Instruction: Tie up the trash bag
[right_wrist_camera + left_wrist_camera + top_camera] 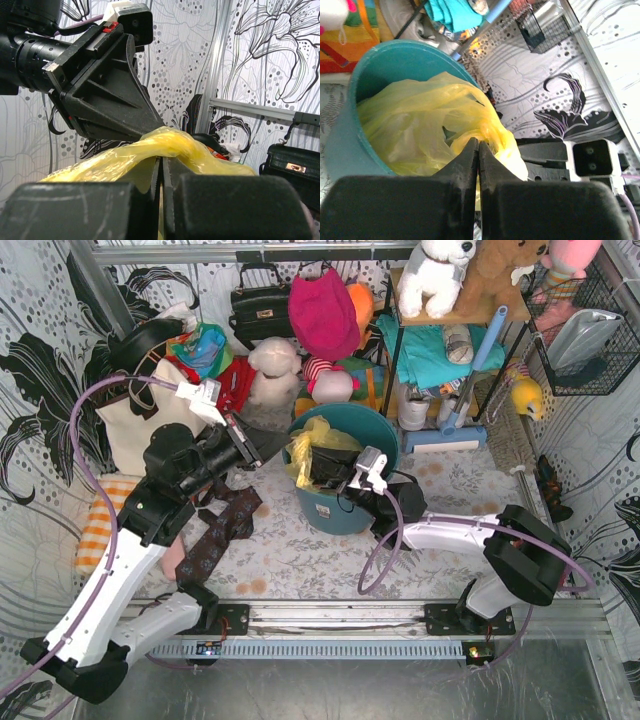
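The trash bag (325,435) is thin yellow plastic and sits in the round teal bin (345,515). My left gripper (280,448) reaches in from the left and is shut at the bag's rim. In the left wrist view its tips (478,144) press together with yellow plastic (420,120) showing in the slit, above the bin (340,145). My right gripper (318,468) is over the bin's near side. In the right wrist view it (161,162) is shut on a twisted strand of the bag (165,142), and the left gripper's fingers (110,110) touch that strand.
A cream tote (135,420) and a black handbag (260,305) stand at the back left. Plush toys (275,370) and a shelf rack (450,340) are behind the bin. A dark patterned cloth (225,525) lies left of the bin. A wire basket (590,330) hangs at right.
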Controlling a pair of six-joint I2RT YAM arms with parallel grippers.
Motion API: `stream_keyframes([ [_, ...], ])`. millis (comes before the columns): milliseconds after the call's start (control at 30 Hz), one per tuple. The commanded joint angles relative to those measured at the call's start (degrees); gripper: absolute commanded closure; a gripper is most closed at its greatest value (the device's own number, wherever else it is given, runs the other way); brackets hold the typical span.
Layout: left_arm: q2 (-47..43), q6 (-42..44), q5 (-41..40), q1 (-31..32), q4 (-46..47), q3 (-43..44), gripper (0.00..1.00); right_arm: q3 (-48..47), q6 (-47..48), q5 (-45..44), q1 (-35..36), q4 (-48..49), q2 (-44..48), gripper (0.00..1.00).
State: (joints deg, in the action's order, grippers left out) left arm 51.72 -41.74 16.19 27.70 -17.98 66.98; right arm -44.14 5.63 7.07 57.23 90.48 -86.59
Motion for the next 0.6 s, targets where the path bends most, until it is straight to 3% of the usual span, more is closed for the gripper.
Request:
stream_keyframes([
  [0, -1.38, -0.85, 1.42, -0.04, 0.20, -1.02, 0.87, -2.76, -0.08, -0.11, -0.10, 5.76, -1.96, 1.00],
  [300, -2.97, -2.87, 6.56, 0.02, 1.02, -4.61, 0.90, -5.27, 0.89, -3.72, -0.05, 5.94, -4.69, 1.00],
  [567, -4.91, -2.48, 4.65, -0.04, -0.51, -4.79, 0.92, -5.67, 1.97, -6.79, -0.07, 5.94, -4.87, 1.00],
])
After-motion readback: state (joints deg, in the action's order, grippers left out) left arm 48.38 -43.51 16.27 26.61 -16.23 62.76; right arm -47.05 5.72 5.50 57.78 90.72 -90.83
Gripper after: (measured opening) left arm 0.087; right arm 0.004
